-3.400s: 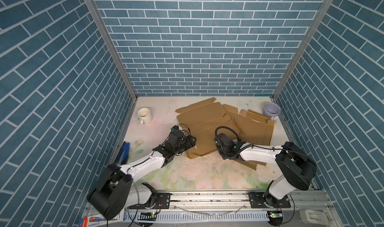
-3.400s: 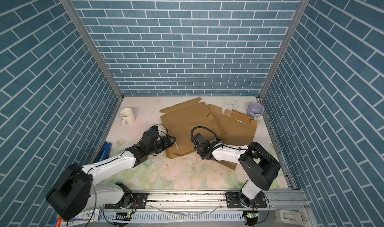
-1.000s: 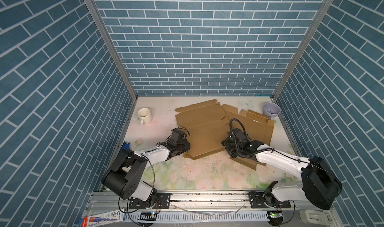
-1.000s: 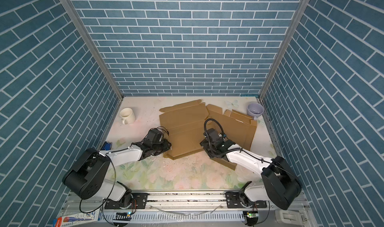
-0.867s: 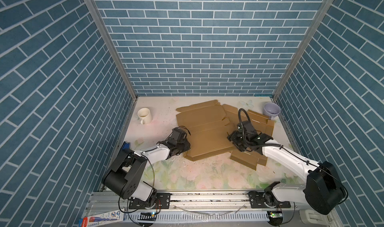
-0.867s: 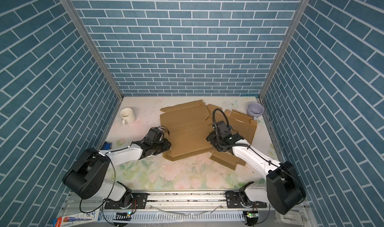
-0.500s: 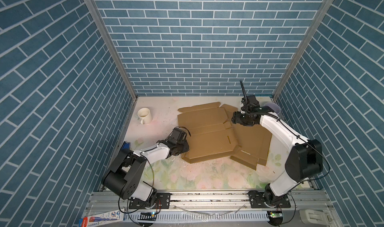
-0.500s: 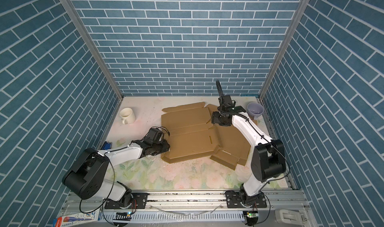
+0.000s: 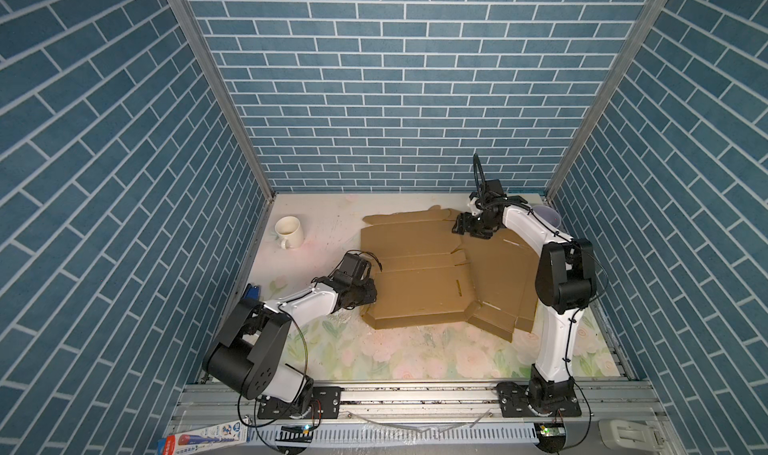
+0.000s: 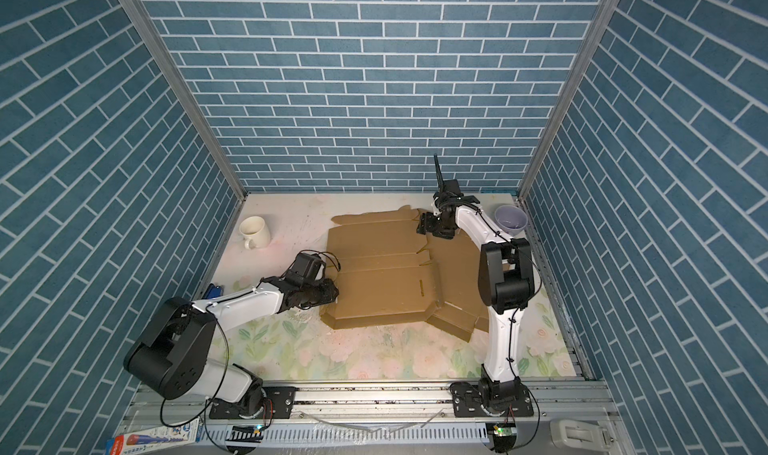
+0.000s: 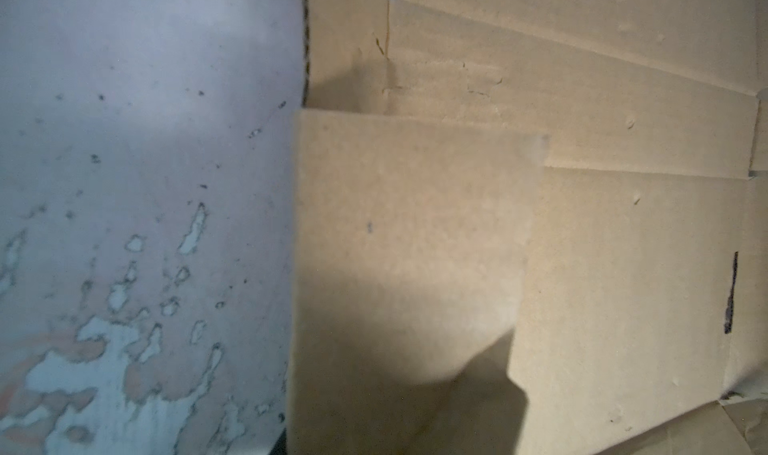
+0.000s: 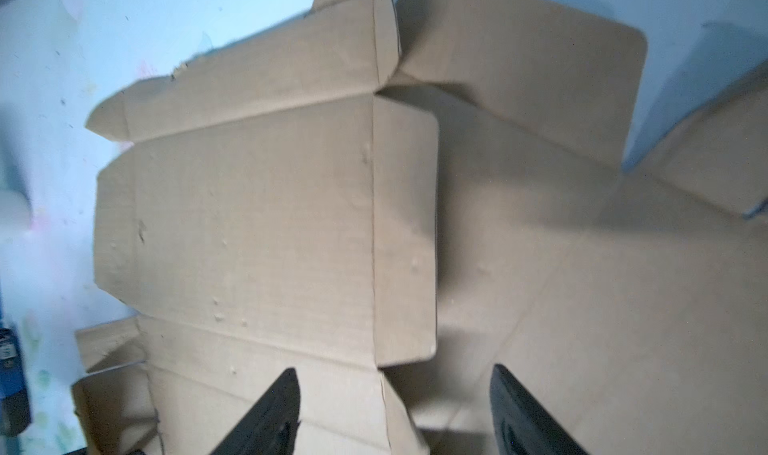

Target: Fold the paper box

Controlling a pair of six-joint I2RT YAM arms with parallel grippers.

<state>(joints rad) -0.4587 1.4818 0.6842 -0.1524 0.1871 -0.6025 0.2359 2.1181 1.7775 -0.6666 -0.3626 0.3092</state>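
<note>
Now, left of the blank: the white ceramic mug (image 9: 288, 230) stands well apart from the flat brown cardboard box blank (image 9: 415, 274).

The left gripper (image 9: 369, 297) stays at the blank's near-left edge, the same place as 1 second ago. Its fingers are hidden in every view, so I cannot tell whether it is clamped on the card or only pressing. The left wrist view shows 1 small flap (image 11: 407, 245) closer to the lens than the rest, probably lifted slightly.

The blank itself lies flat on the floral table mat (image 9: 415, 353), its right part overlapping a 2nd brown cardboard sheet (image 9: 505, 274). No wall is raised yet.

Main change: within 1 second the right gripper (image 9: 462, 227) has left the blank's near-right edge and swung to its far-right corner. The right wrist view shows its 2 black fingers (image 12: 274, 407) spread apart over the card, with nothing between them. The pale lilac bowl (image 10: 510, 220) sits beyond that corner.

Judgement: folding has barely begun. The right arm is released and repositioned, likely for the far flaps, while the left arm anchors the blank.
</note>
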